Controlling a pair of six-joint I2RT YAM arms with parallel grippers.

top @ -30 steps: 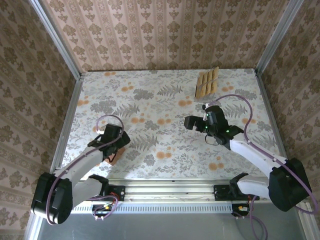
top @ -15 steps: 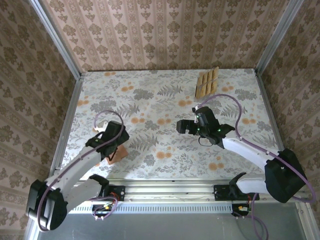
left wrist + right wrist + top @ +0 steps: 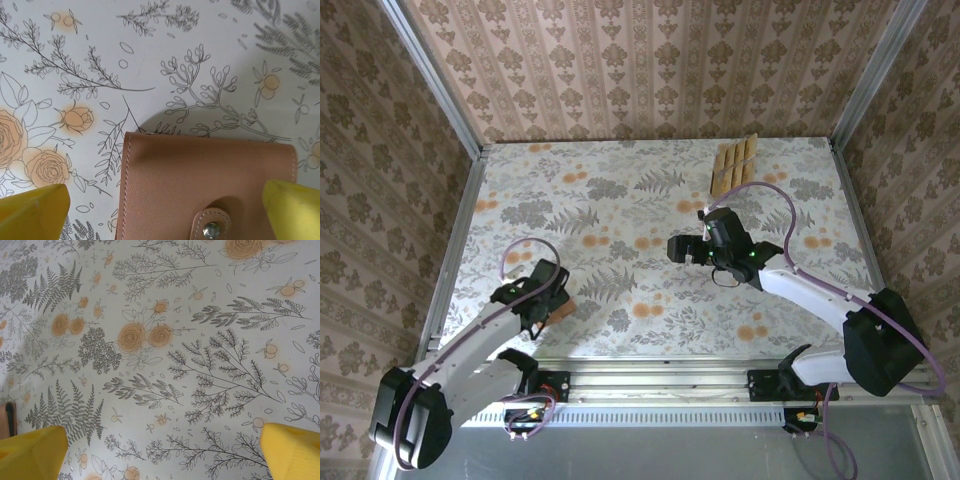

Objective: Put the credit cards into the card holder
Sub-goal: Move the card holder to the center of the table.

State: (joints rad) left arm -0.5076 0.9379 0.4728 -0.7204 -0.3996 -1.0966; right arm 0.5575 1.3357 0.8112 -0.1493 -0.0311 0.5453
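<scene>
I held my left claw (image 3: 542,292) spread wide right above the card holder (image 3: 560,312), which lay flat on the tabletop (image 3: 620,200) near the front edge. From that wrist's view the yellow fingers (image 3: 32,212) stood one on each side of the card holder (image 3: 200,175), and I could not tell whether either touched it. I judged this straddle was meant to let me pin or grip the holder so it would not slide. It lay folded shut, its snap tab (image 3: 212,225) fastened on top, so it needed opening before any card could go in. The credit cards (image 3: 734,165) sat in a neat overlapping row well apart from the card holder, far across the tabletop toward the back right. My right claw (image 3: 680,248) hung between the card holder and the cards, nearer the cards, spread wide and carrying nothing; below it was only bare patterned tabletop (image 3: 160,365). I took that as a waiting pose, ready to help open the card holder or to turn back for a card.
</scene>
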